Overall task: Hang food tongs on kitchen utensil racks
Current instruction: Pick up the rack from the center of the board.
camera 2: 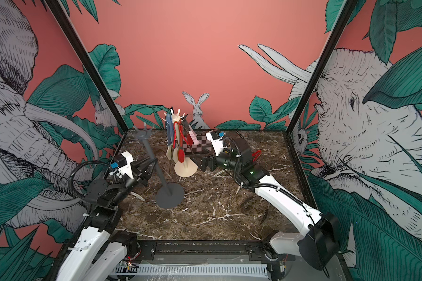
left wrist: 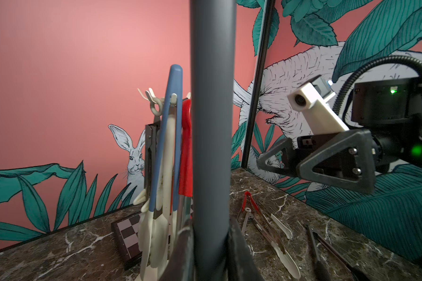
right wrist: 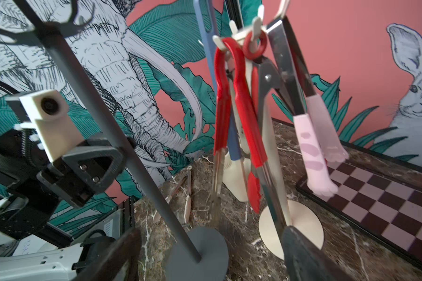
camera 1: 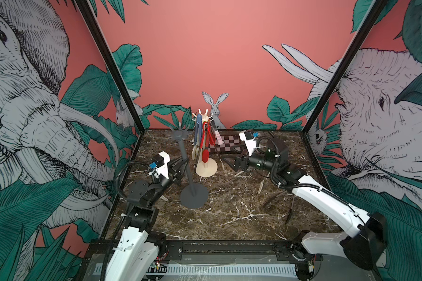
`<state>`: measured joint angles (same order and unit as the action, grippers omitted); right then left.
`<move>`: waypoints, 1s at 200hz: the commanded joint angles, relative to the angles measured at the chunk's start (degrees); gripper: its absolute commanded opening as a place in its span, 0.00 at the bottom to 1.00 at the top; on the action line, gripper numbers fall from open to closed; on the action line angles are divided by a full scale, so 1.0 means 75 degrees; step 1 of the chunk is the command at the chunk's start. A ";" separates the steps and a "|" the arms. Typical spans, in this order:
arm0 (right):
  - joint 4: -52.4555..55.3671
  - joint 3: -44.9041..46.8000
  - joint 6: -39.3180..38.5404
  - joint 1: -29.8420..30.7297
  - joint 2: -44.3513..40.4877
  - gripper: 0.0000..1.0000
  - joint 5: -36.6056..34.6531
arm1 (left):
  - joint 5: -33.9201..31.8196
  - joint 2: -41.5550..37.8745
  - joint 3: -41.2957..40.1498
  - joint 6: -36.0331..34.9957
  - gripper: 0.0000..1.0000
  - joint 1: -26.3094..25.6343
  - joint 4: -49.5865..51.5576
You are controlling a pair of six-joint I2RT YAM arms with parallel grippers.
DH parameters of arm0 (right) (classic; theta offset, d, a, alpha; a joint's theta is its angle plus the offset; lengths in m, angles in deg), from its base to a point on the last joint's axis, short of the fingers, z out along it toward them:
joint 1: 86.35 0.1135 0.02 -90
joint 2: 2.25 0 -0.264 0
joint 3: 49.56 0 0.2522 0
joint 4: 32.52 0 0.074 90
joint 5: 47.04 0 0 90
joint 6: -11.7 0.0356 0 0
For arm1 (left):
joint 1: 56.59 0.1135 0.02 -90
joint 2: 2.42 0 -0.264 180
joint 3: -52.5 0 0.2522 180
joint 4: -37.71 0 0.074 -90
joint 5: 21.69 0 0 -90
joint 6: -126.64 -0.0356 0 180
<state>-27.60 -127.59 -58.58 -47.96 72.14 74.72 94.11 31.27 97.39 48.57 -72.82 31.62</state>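
Observation:
The dark grey utensil rack (camera 1: 190, 175) stands mid-table with bare hooks, and my left gripper (camera 1: 183, 165) is shut on its pole (left wrist: 212, 121). Behind it the cream-white utensil rack (camera 1: 206, 167) carries several hanging food tongs: blue (right wrist: 206, 36), red (right wrist: 244, 109), pink-tipped (right wrist: 312, 146) and plain metal. My right gripper (camera 1: 230, 164) hovers open just right of the cream rack's base, with nothing between its fingers (right wrist: 307, 255). More tongs lie on the table at the right: red-handled (left wrist: 251, 206), cream-tipped (left wrist: 284, 245) and black (camera 1: 290, 209).
A brown-and-pink checkered board (camera 1: 228, 144) lies at the back, behind the cream rack. A loose cream-tipped tong (right wrist: 187, 204) lies on the table near the left arm. Black frame posts and printed walls close in the marble table (camera 1: 229, 219).

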 commanded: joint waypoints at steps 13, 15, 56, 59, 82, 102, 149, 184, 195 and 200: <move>-0.1167 -0.0592 0.0266 0.0322 0.0435 0.83 0.0058 | -0.0788 0.0318 0.0535 -0.0633 0.00 -0.1075 -0.1355; -0.1218 -0.0609 0.0282 0.0325 0.0460 0.82 0.0072 | -0.0820 0.0352 0.0536 -0.0662 0.00 -0.1133 -0.1391; -0.1844 -0.0596 0.0539 0.0485 0.0690 0.74 0.0288 | -0.1409 0.1148 0.0558 -0.0776 0.00 -0.1990 -0.2451; -0.1856 -0.0570 0.0545 0.0487 0.0678 0.74 0.0286 | -0.1429 0.1199 0.0562 -0.0756 0.00 -0.1996 -0.2540; -0.1889 -0.0094 0.0431 0.0492 0.0411 0.71 0.0132 | -0.1533 0.1567 0.0689 -0.0584 0.00 -0.2061 -0.3097; -0.1920 0.0418 0.0458 0.0486 0.0128 0.70 0.0182 | -0.1471 0.1907 0.0902 -0.0570 0.00 -0.2127 -0.3328; -0.2164 0.1218 0.0588 0.0549 -0.0131 0.65 0.0054 | -0.1395 0.2626 0.1266 -0.0317 0.00 -0.2425 -0.4031; -0.2203 0.1315 0.0415 0.0702 0.0001 0.62 0.0024 | -0.1413 0.2918 0.1377 -0.0118 0.00 -0.2624 -0.4312; -0.2196 0.1327 0.0356 0.0707 0.0008 0.61 -0.0057 | -0.1413 0.2934 0.1441 -0.0137 0.00 -0.2683 -0.4237; -0.2197 0.1317 0.0328 0.0705 0.0019 0.60 -0.0091 | -0.1397 0.2950 0.1467 -0.0123 0.00 -0.2708 -0.4215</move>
<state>-39.71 -117.78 -54.79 -43.15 72.76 74.94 83.77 54.71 103.84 46.25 -92.27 10.20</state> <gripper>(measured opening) 0.613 0.189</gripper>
